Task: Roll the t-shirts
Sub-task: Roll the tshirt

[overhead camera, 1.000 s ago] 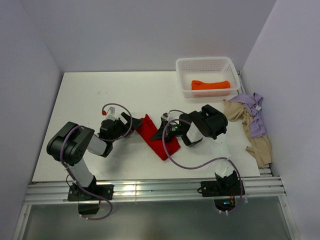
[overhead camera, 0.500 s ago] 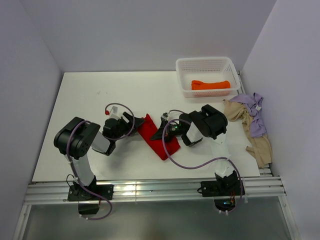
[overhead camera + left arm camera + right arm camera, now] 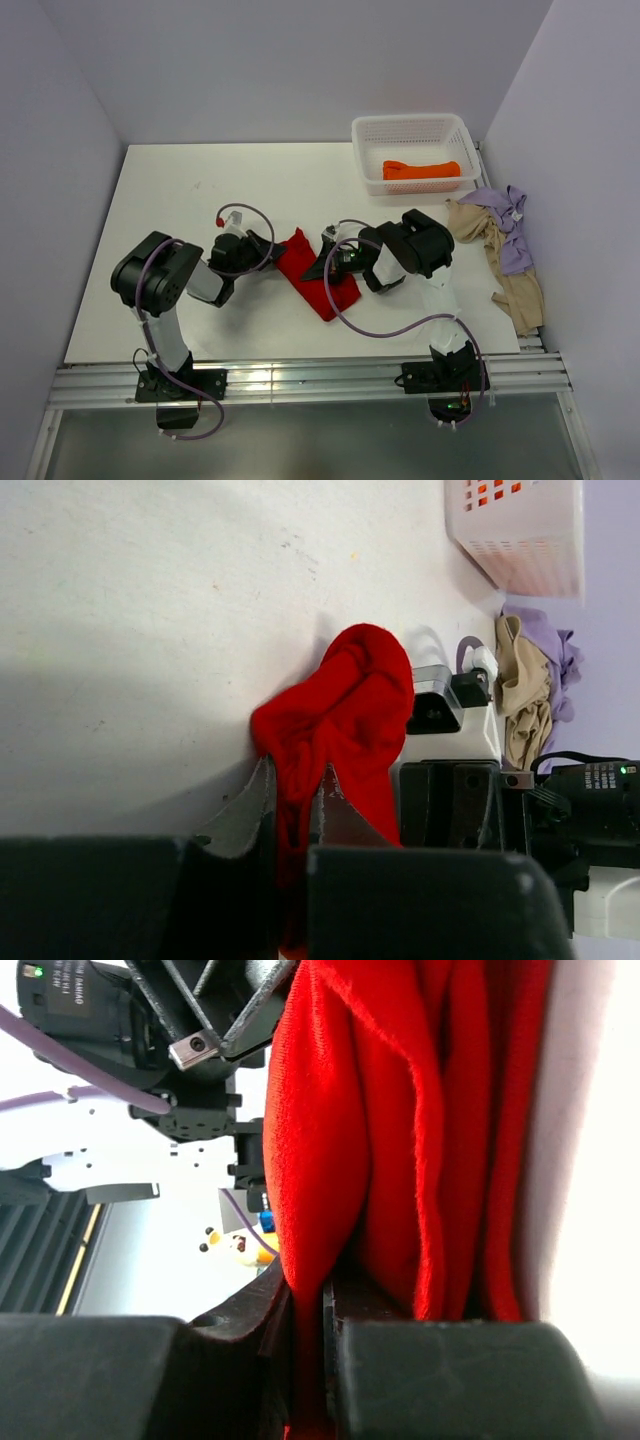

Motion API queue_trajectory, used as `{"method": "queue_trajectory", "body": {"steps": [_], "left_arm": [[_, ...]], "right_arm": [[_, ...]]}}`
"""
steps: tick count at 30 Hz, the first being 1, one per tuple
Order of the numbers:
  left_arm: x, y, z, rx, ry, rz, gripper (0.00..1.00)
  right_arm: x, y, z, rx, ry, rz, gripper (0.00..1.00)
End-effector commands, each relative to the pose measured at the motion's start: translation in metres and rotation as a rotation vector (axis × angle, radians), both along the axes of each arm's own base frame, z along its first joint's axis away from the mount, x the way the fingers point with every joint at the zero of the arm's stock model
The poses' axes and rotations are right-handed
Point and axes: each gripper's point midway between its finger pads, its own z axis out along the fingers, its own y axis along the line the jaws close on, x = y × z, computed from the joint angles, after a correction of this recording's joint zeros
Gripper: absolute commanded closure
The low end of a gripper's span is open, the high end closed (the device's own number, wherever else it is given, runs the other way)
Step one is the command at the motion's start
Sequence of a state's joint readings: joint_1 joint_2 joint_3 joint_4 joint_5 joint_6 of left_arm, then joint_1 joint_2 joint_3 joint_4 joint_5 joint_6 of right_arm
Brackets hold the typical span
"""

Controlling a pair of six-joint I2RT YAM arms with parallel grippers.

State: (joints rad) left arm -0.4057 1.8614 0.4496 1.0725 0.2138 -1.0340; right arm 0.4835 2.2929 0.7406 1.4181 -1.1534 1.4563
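Red t-shirt (image 3: pixel 318 280), bunched into a narrow band, mid-table toward the near edge. Long axis slanted from far left to near right. Pinched at the far-left end by the left gripper (image 3: pixel 295 785), clamped on a fold along the right flank by the right gripper (image 3: pixel 315 1290). Neither nearer. Probably ready for rolling along that axis, though layers hard to read.
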Motion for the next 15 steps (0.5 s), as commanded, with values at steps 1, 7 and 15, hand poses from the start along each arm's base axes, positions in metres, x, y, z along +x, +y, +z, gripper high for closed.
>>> {"method": "queue_trajectory", "body": {"steps": [1, 7, 15], "left_arm": [[-0.001, 0.004, -0.007, 0.086, 0.008, -0.011, 1.0], [-0.001, 0.007, 0.007, 0.129, -0.023, -0.011, 1.0], [-0.002, 0.005, 0.021, 0.196, -0.042, -0.022, 1.0]], "right_arm": [[-0.003, -0.003, 0.012, 0.047, -0.129, 0.013, 0.79], [0.0, -0.006, 0.008, -0.084, -0.201, 0.003, 0.51], [0.006, -0.025, 0.003, -0.41, -0.383, -0.009, 0.37]]}}
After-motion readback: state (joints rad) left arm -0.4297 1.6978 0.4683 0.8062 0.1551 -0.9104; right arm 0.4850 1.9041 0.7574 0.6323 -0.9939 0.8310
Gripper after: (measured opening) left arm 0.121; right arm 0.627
